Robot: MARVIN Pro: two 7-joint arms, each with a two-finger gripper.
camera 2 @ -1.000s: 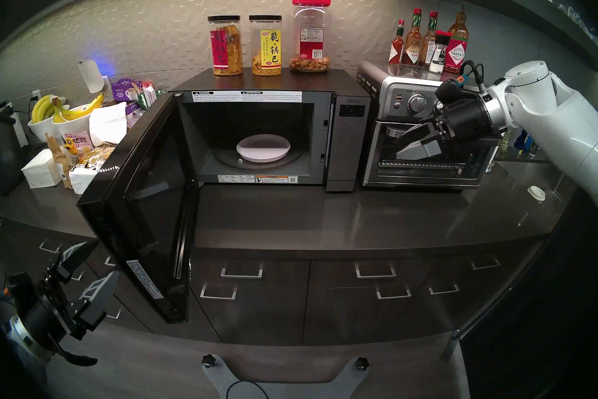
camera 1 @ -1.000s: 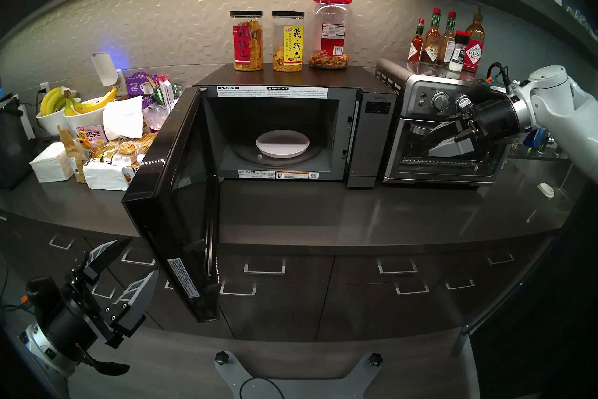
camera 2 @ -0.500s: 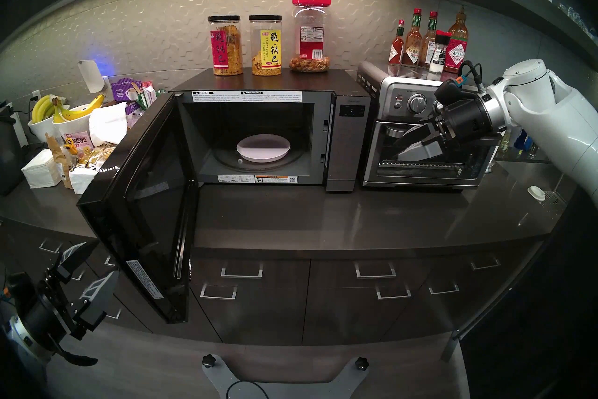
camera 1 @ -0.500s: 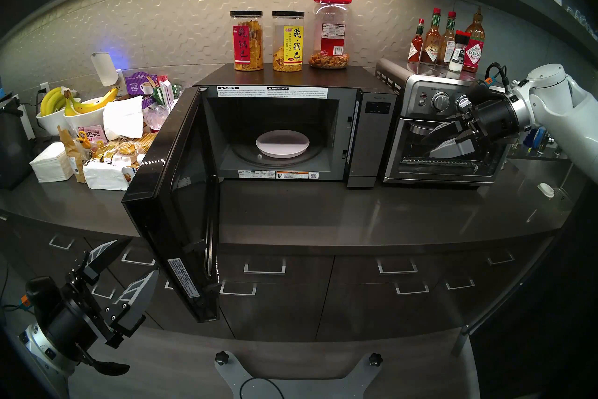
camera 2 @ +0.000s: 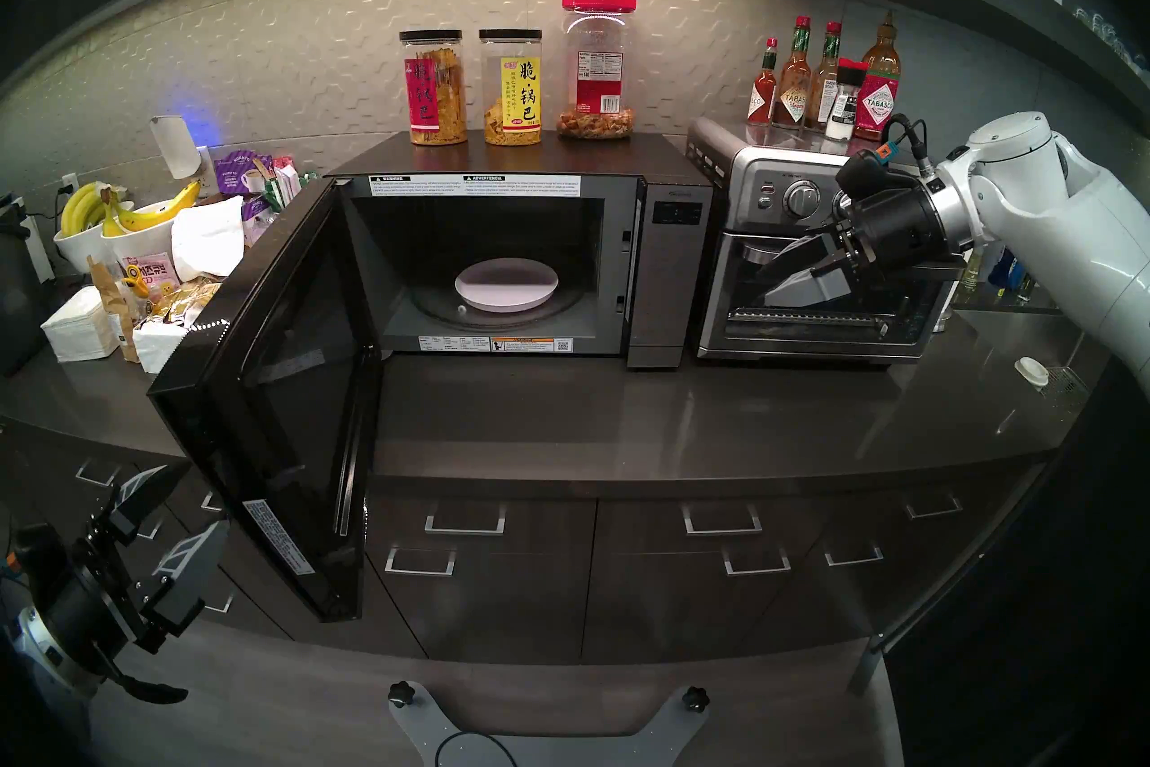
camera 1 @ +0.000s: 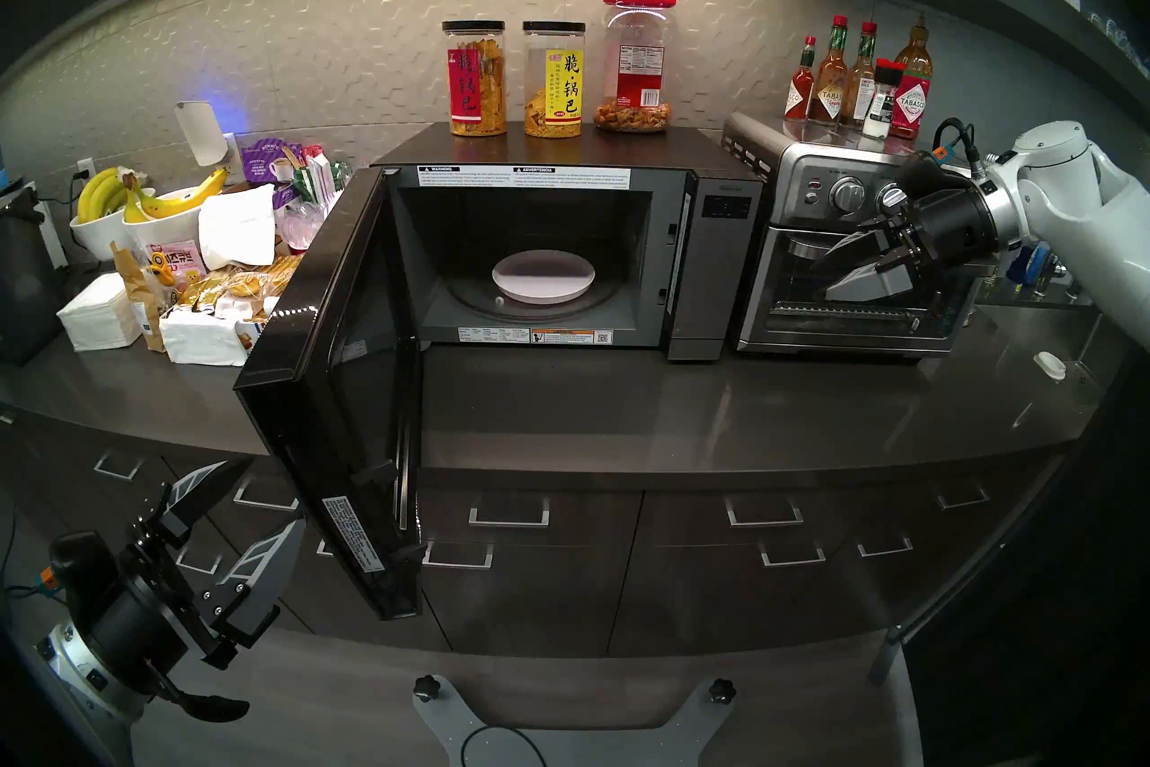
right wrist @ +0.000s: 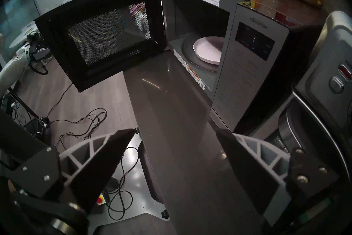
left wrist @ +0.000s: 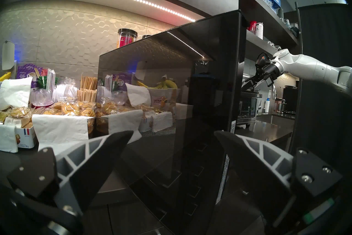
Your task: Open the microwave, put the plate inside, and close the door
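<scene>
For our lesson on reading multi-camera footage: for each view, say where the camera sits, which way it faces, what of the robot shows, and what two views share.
Head stereo left: on the head, looking down at the open microwave; both hands show.
Head stereo right: nearly the same picture; the plate lies inside.
Left wrist: low at the left, facing the outside of the door; left hand open, right arm beyond.
Right wrist: at the right, looking left and down; right hand open.
Shared: right wrist and head views show the plate.
</scene>
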